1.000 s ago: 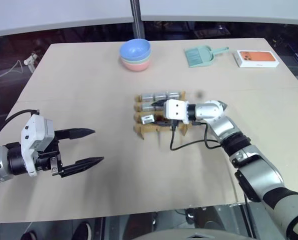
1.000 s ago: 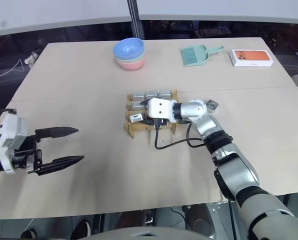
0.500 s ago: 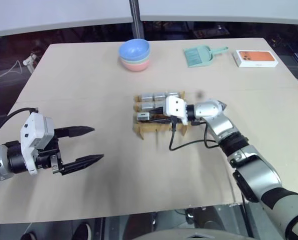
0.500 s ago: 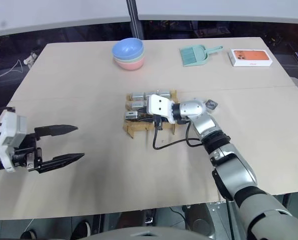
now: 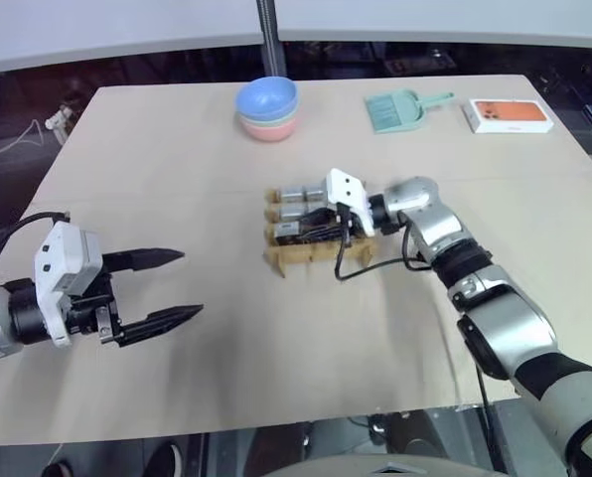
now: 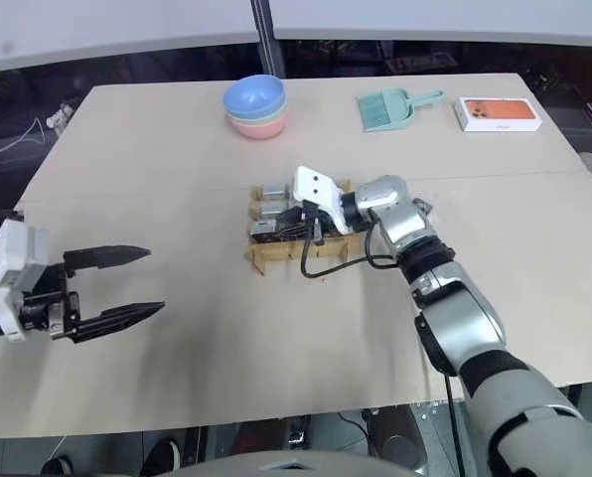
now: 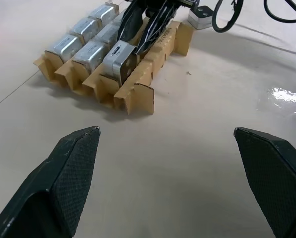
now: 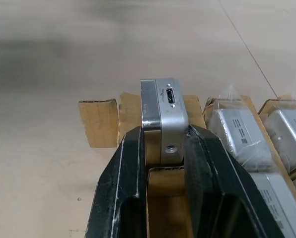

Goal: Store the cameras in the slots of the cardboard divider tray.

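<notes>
Your right gripper (image 8: pixel 163 148) is clamped on a silver-grey camera (image 8: pixel 163 119), both black fingers (image 8: pixel 125 173) pressing its sides, holding it over the near-left corner of the cardboard divider tray (image 5: pixel 311 253). That tray sits mid-table (image 5: pixel 177 149); other cameras (image 7: pixel 71 43) fill its far slots in rows. Your left gripper (image 5: pixel 167 288) hangs well apart to the left above bare tabletop, jaws spread wide, holding nothing.

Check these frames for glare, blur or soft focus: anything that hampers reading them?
Left wrist view: glare patch on the table, left gripper fingertips soft. Right wrist view: far tabletop blurred, the held camera sharp. Eye views: evenly lit.
</notes>
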`<state>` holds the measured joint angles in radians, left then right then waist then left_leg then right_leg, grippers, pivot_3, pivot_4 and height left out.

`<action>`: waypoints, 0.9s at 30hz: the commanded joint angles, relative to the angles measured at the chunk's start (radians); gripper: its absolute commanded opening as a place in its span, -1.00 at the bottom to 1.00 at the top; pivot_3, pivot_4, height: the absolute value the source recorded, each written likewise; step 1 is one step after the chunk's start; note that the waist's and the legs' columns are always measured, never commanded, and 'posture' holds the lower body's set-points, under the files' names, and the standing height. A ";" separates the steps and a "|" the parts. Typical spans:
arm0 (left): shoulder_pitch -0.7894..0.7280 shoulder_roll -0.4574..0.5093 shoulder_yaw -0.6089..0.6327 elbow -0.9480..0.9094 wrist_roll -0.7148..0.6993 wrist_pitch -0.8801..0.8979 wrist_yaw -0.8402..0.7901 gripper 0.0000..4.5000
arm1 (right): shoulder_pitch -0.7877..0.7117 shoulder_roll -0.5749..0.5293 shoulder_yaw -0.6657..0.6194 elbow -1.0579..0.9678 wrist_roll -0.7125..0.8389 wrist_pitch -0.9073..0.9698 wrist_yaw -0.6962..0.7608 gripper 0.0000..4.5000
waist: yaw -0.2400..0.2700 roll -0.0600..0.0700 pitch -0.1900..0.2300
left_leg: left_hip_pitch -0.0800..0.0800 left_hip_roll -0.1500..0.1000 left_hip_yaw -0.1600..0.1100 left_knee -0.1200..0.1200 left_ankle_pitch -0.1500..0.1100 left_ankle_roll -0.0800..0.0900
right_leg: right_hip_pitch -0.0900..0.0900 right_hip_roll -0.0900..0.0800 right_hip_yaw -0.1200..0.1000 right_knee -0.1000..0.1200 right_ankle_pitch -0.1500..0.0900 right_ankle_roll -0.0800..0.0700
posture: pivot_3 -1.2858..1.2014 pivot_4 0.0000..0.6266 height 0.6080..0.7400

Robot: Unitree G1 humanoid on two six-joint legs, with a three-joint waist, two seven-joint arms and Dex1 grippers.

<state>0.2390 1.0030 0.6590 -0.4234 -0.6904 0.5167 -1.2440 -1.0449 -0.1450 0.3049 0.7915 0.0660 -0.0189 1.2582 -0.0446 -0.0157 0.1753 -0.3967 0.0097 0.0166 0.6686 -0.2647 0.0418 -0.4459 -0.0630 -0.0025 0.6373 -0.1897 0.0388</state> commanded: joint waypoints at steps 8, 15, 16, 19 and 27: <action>-0.004 0.011 0.036 -0.007 -0.003 -0.013 -0.012 1.00 | -0.045 0.023 -0.011 0.115 -0.073 -0.152 -0.075 -0.79 | -0.003 0.000 0.000 | 0.001 0.000 0.001 0.000 0.000 -0.001 | -0.001 0.000 0.001 0.003 0.000 0.000 | 0.03 -0.52 1.00; -0.022 0.014 0.016 0.012 0.002 -0.025 -0.023 1.00 | -0.046 0.021 -0.035 0.119 -0.063 -0.143 -0.063 0.98 | -0.001 0.000 0.000 | 0.001 0.000 0.000 0.000 0.001 -0.002 | -0.001 0.000 0.001 0.004 0.000 0.000 | 0.03 -0.52 1.00; -0.025 0.015 0.014 0.015 0.003 -0.026 -0.025 1.00 | -0.045 0.020 -0.044 0.105 -0.053 -0.137 -0.063 0.98 | 0.000 0.000 0.000 | 0.001 0.000 0.000 0.000 0.001 -0.002 | -0.001 0.000 0.001 0.004 0.000 0.000 | 0.03 -0.52 1.00; -0.036 0.017 0.006 0.024 0.006 -0.030 -0.033 1.00 | -0.028 0.002 -0.083 0.006 0.001 -0.084 -0.047 0.98 | 0.002 0.000 0.000 | 0.001 0.000 0.000 0.000 0.001 -0.002 | -0.001 0.000 0.001 0.004 0.000 0.000 | 0.03 -0.52 1.00; -0.073 0.023 -0.036 0.029 -0.001 -0.037 -0.041 1.00 | 0.261 -0.180 -0.181 -0.620 0.150 0.244 -0.094 0.98 | 0.018 -0.001 0.000 | -0.002 -0.001 -0.003 0.000 0.001 -0.002 | -0.001 -0.002 -0.001 0.002 0.000 0.000 | 0.03 -0.52 1.00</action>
<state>0.1778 1.0111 0.6147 -0.3834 -0.6879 0.4928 -1.2818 -0.8054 -0.3010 0.1612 0.3058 0.1715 0.1583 1.1821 -0.0263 -0.0169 0.1757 -0.3989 0.0085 0.0144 0.6688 -0.2638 0.0402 -0.4468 -0.0646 -0.0033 0.6394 -0.1897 0.0388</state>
